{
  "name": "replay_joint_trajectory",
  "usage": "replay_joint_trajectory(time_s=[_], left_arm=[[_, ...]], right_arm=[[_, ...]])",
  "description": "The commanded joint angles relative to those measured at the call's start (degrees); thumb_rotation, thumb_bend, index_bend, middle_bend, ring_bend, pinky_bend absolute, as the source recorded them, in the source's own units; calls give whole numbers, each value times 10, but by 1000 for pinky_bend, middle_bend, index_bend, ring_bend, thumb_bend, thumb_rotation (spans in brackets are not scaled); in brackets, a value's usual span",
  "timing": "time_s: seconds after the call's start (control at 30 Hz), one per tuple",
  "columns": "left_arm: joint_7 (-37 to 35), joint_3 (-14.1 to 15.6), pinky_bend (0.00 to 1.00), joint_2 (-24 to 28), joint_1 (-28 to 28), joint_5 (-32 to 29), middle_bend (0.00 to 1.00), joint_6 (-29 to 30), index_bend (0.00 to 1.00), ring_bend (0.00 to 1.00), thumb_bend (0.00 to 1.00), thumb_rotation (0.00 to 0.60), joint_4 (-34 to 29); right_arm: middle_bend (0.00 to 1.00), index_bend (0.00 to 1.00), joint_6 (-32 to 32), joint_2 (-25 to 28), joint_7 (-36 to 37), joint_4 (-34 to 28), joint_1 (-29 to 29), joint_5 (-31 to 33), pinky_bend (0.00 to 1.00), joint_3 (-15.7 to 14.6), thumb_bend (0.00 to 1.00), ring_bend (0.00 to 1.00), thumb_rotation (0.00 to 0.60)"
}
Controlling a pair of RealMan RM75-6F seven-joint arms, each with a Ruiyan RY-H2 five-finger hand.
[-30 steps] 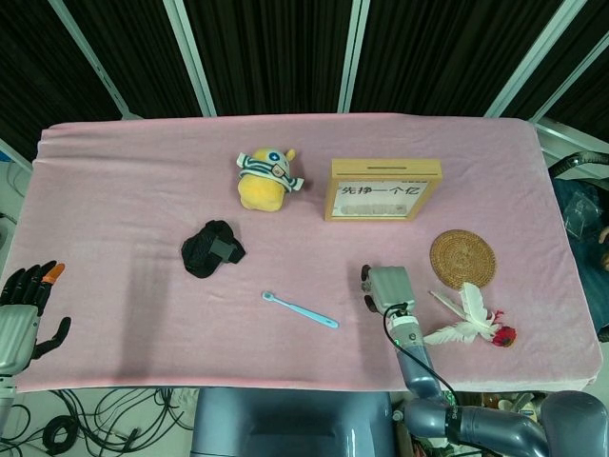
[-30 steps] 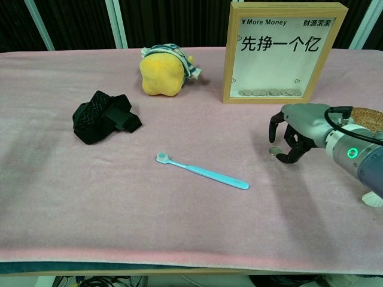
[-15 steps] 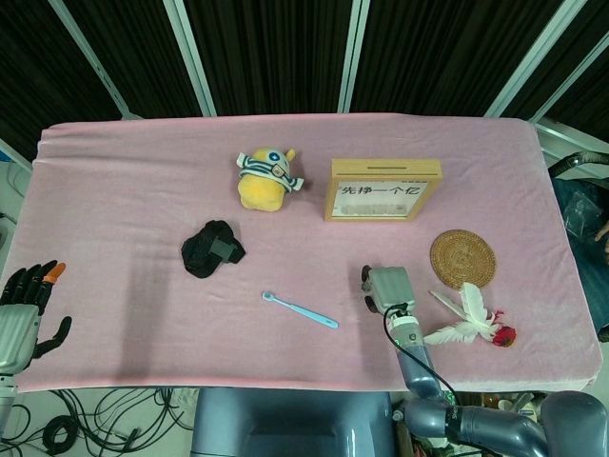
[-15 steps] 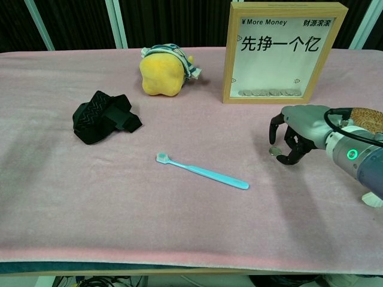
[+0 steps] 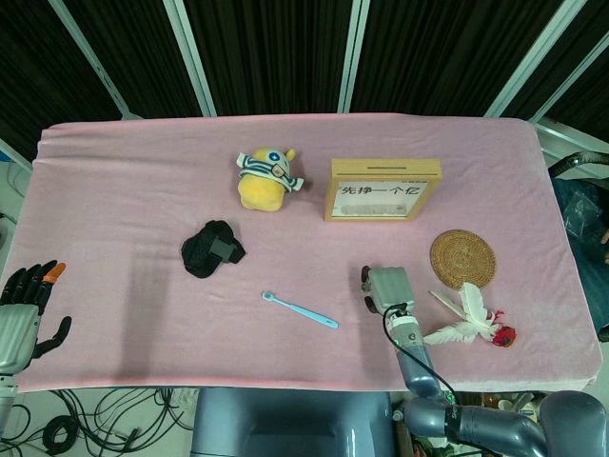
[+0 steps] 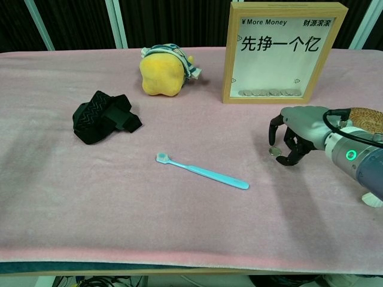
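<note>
Table [image 5: 143, 200] with pink cloth; wooden coin frame [image 6: 283, 52] upright at the back. Right robot hand [image 6: 294, 134] arched over the cloth in front of the frame, fingertips curled onto a small coin [image 6: 273, 151] lying flat; whether it is pinched, cannot tell. Left robot hand [image 5: 21, 309] above the table's left edge, fingers spread, holding nothing. Blue toothbrush [image 6: 202, 170] well left of the coin.

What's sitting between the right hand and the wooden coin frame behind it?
Nothing: the chest view shows only bare pink cloth between the right hand and the wooden coin frame. A coin lies at the fingertips, on the hand's near side.
</note>
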Motion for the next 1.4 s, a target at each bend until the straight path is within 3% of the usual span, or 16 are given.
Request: replay_joint_trajectory(time_s=[0.03,1.4], left_arm=[[0,0,0,0,0,0,38,0,24,0,407,600,0],[1,1,0,0,-1,-1,38,-1,24,0,408,600,2]], right_arm=[[857,431,0,0,0,0,0,0,878,0,245,876,600],[857,431,-10,-4,3,14,3,2,878,0,268,876,600]])
